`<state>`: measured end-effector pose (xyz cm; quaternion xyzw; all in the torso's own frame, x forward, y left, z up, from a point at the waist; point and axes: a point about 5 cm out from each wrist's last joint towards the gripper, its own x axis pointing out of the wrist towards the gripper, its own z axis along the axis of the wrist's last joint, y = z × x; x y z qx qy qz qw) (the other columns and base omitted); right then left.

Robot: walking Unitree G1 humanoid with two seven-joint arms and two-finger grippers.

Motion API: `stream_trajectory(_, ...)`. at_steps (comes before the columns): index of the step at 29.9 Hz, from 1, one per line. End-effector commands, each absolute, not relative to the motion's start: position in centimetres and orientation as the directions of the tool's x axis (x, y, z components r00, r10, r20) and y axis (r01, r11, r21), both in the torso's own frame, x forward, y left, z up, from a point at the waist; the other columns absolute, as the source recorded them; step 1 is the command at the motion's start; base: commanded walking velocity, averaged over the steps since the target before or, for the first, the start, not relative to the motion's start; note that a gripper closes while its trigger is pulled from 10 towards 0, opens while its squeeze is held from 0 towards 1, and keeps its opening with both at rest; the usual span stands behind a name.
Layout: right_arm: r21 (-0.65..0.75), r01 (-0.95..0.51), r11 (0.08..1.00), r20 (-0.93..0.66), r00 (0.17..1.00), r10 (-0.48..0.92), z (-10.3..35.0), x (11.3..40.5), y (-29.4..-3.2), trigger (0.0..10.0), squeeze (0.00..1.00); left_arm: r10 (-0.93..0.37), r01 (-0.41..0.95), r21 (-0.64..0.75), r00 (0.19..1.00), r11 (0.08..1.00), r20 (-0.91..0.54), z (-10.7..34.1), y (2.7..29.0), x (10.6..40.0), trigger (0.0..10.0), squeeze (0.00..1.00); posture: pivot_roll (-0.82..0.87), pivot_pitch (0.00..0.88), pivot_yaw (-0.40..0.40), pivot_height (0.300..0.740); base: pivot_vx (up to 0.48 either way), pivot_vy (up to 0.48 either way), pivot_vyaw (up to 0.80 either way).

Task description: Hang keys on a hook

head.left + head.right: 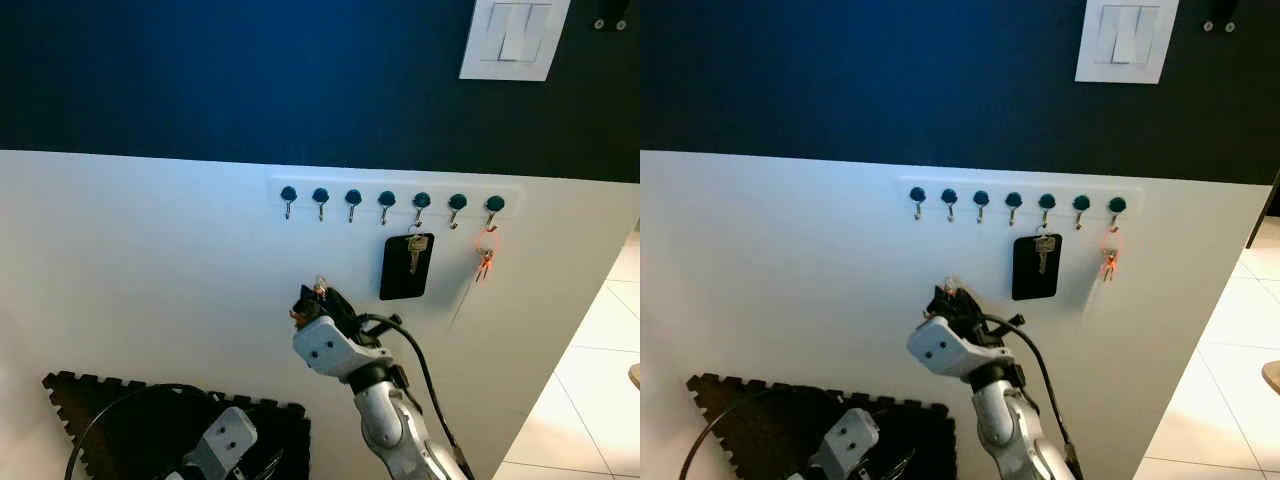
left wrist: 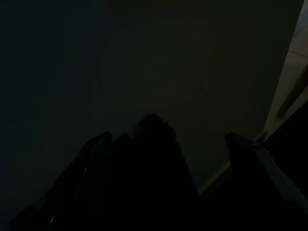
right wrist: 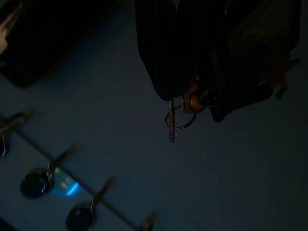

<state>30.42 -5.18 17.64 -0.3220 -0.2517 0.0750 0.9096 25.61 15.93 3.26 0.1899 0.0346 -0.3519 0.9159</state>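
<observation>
A white rail (image 1: 395, 192) on the white wall carries several small hooks with dark blue knobs. From the fifth hook a black tag with a key (image 1: 407, 265) hangs, and a small orange key piece (image 1: 485, 258) hangs from the last one. My right gripper (image 1: 312, 300) is raised in front of the wall, below the second and third hooks, shut on a bunch of keys (image 1: 320, 288). In the right wrist view the key ring (image 3: 180, 118) dangles from the fingertips (image 3: 166, 86), with two hook knobs (image 3: 36, 183) further off. My left gripper (image 1: 228, 438) hangs low, open.
A white light switch (image 1: 512, 38) sits on the dark blue upper wall. A black foam mat (image 1: 120, 415), with my left arm's dark cable curving over it, leans at the wall's foot on the left. Pale floor tiles (image 1: 600, 380) lie to the right.
</observation>
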Motion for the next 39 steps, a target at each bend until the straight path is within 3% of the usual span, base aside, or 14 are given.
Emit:
stream_trajectory(1, -0.602, 0.033, 0.798, 0.447, 0.842, 0.303, 18.7, 30.3, -5.1, 10.0, 0.0, -0.627, 0.655, 0.336, 0.752, 0.677, -0.204, 3.6, 16.5, 25.9, 10.0, 0.0, 0.06, 0.023, -0.005, 0.74, 0.0, 0.0, 0.0)
stream_trajectory(10, -0.58, -0.001, 0.815, 0.496, 0.792, 0.355, 21.8, 31.6, -5.0, 10.0, 0.0, -0.636, 0.661, 0.335, 0.746, 0.672, -0.196, 3.9, 16.3, 26.1, 10.0, 0.0, 0.06, 0.026, -0.001, 0.74, 0.0, 0.0, 0.0)
stream_trajectory(19, -0.523, -0.053, 0.85, 0.493, 0.796, 0.353, 23.4, 33.0, -5.9, 10.0, 0.0, -0.656, 0.65, 0.178, 0.754, 0.739, -0.032, 5.9, 14.6, 26.7, 10.0, 0.0, 0.07, 0.028, -0.005, 0.74, 0.0, 0.0, 0.0)
stream_trajectory(25, -0.519, -0.059, 0.853, 0.498, 0.79, 0.357, 23.7, 33.2, -6.3, 10.0, 0.0, -0.733, 0.732, 0.051, 0.676, 0.68, 0.076, 7.8, 12.3, 26.8, 10.0, 0.0, 0.06, 0.03, -0.004, 0.74, 0.0, 0.0, 0.0)
stream_trajectory(33, -0.506, -0.073, 0.86, 0.516, 0.773, 0.369, 24.4, 32.9, -6.3, 10.0, 0.0, -0.699, 0.749, -0.101, 0.651, 0.655, 0.297, 12.4, 12.0, 27.9, 10.0, 0.0, 0.06, 0.034, -0.006, 0.74, 0.0, 0.0, 0.0)
stream_trajectory(39, -0.495, -0.096, 0.864, 0.531, 0.754, 0.387, 24.8, 32.5, -6.3, 10.0, 0.0, -0.735, 0.787, -0.039, 0.591, 0.615, 0.332, 14.5, 12.5, 27.7, 10.0, 0.0, 0.06, 0.036, -0.011, 0.74, 0.0, 0.0, 0.0)
